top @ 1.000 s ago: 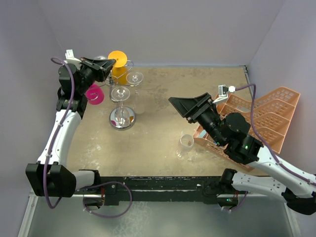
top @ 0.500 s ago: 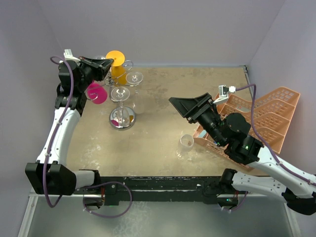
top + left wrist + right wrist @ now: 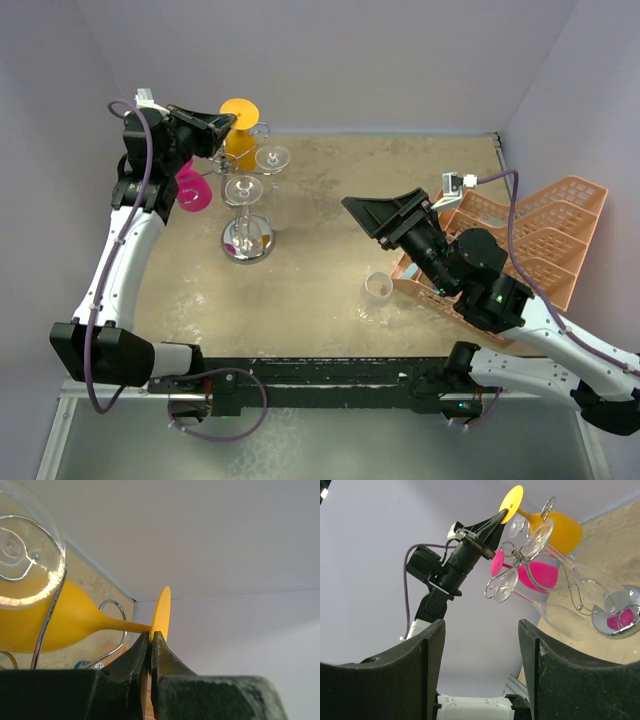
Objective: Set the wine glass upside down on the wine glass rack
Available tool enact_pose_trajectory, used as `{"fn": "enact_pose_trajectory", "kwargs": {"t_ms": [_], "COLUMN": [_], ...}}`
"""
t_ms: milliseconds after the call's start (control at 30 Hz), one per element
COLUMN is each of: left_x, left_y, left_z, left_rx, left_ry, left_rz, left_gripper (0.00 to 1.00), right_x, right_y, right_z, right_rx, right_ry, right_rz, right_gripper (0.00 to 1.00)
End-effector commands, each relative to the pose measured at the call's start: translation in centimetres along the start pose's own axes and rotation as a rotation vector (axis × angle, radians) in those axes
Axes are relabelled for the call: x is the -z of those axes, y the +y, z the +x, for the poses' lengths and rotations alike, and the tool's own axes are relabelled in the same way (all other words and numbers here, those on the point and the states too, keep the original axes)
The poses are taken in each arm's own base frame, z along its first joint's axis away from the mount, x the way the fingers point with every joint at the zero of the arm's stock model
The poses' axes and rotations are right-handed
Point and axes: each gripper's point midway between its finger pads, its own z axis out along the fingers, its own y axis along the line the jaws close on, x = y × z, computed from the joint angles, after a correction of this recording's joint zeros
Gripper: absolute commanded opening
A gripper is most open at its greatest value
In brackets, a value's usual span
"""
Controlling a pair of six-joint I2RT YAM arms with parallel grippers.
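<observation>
Left gripper (image 3: 150, 636): jaws closed, tips against the lower rim of the foot of the orange wine glass (image 3: 240, 135); a pinch on the rim cannot be confirmed.
Orange wine glass: hung upside down, foot uppermost, in a scroll arm of the wine glass rack (image 3: 247, 243).
Rack: chrome, at the table's far left; also carries a pink glass (image 3: 190, 190) and clear glasses (image 3: 272, 157).
Right gripper (image 3: 358, 212): jaws wide apart, nothing held.
Table (image 3: 420, 170): mottled tan.
Walls (image 3: 350, 60): plain lilac-grey.

Bright, even, soft-shadowed light; blurred near pincer (image 3: 150, 650) in wrist views
</observation>
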Motion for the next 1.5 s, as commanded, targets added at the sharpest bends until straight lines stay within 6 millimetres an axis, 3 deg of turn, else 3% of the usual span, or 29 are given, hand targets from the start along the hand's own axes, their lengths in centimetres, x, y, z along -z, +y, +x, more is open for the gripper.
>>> {"fn": "enact_pose_trajectory", "kwargs": {"t_ms": [0, 733, 1100, 1467], "left_x": [-0.3, 0.3, 1.0, 0.1], "left_y": [-1.4, -1.5, -1.9, -1.7], "left_z": [0.5, 3.1, 2.6, 3.5], "left_rx": [-0.044, -0.060, -0.153, -0.135], "left_ry": [-0.006, 0.041, -0.019, 0.004], "left_rz": [0.001, 0.009, -0.035, -0.031], "left_gripper": [0.00, 0.00, 0.03, 0.01], "right_x": [0.1, 0.2, -0.1, -0.2], "right_y": [1.2, 0.9, 0.7, 0.6], "right_z": [-0.9, -0.8, -0.6, -0.5], "right_rx": [-0.024, -0.031, -0.030, -0.030], "right_ry": [-0.033, -0.031, -0.030, -0.030], "right_rz": [-0.036, -0.036, -0.028, -0.023], "right_gripper": [0.62, 0.62, 0.62, 0.62]}}
